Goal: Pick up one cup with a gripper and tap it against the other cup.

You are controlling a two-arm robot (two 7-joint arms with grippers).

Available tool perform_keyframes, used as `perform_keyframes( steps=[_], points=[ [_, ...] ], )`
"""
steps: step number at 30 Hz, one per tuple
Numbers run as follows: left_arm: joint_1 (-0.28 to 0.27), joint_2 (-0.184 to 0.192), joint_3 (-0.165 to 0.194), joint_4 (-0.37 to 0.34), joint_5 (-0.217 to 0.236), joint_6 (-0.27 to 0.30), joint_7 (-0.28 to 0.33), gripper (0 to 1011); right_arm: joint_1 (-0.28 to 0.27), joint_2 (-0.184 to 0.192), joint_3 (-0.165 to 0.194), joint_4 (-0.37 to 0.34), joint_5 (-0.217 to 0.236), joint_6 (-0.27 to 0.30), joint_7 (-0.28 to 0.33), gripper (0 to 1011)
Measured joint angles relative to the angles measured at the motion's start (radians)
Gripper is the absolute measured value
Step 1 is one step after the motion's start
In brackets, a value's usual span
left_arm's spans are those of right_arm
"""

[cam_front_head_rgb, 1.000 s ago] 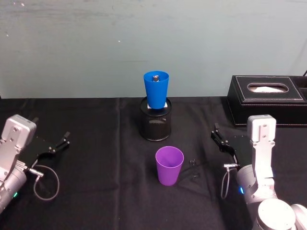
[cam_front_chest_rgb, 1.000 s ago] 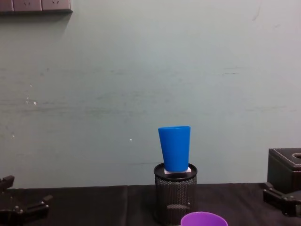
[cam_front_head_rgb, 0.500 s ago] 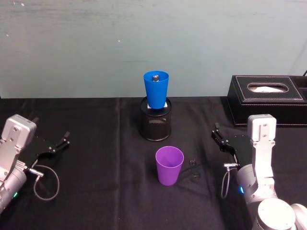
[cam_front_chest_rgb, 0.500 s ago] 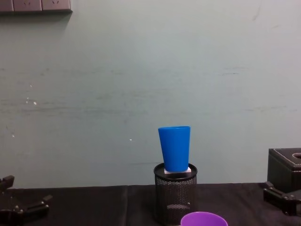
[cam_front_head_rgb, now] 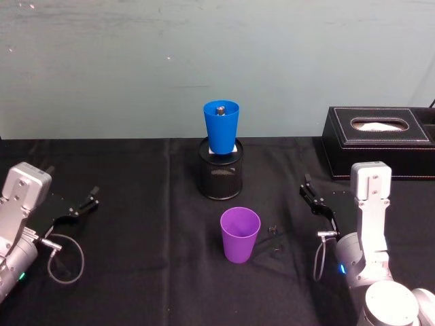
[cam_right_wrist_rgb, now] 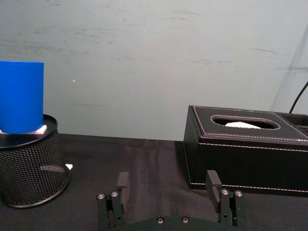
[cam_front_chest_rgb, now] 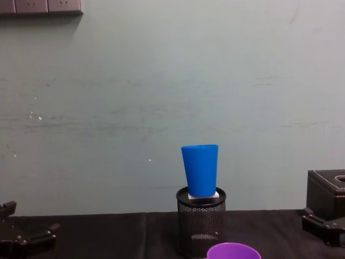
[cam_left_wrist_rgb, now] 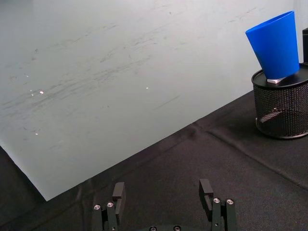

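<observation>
Surface: black cloth surface (cam_front_head_rgb: 136, 272), nothing has shifted in the last second.
Purple cup (cam_front_head_rgb: 240, 234): near centre, we haven't grasped it.
Blue cup (cam_front_head_rgb: 221, 126): far, atop mesh holder (cam_front_head_rgb: 220, 178).
Right gripper (cam_right_wrist_rgb: 168, 191): wide, idle.
Left gripper (cam_left_wrist_rgb: 163, 198): wide, parked left.

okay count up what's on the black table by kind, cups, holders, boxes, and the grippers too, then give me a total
Cups: 2, the purple cup standing on the cloth and the blue cup standing on top of the holder.
Mesh pen holders: 1, black.
Tissue boxes: 1, black.
Grippers: 2, the left gripper and the right gripper, both open and empty.
Total: 6.
</observation>
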Motion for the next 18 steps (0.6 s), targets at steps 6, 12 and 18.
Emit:
perform_keyframes(
  steps=[6,12,18],
  points=[
    [0.000,0.000,0.000,0.000,0.000,0.000,0.000,1000,0.000,0.000,0.000,0.000,0.000,0.000,-0.001,1003],
    [0.000,0.000,0.000,0.000,0.000,0.000,0.000,1000,0.000,0.000,0.000,0.000,0.000,0.000,-0.001,1003],
    [0.000,0.000,0.000,0.000,0.000,0.000,0.000,1000,0.000,0.000,0.000,0.000,0.000,0.000,-0.001,1002]
  ],
)
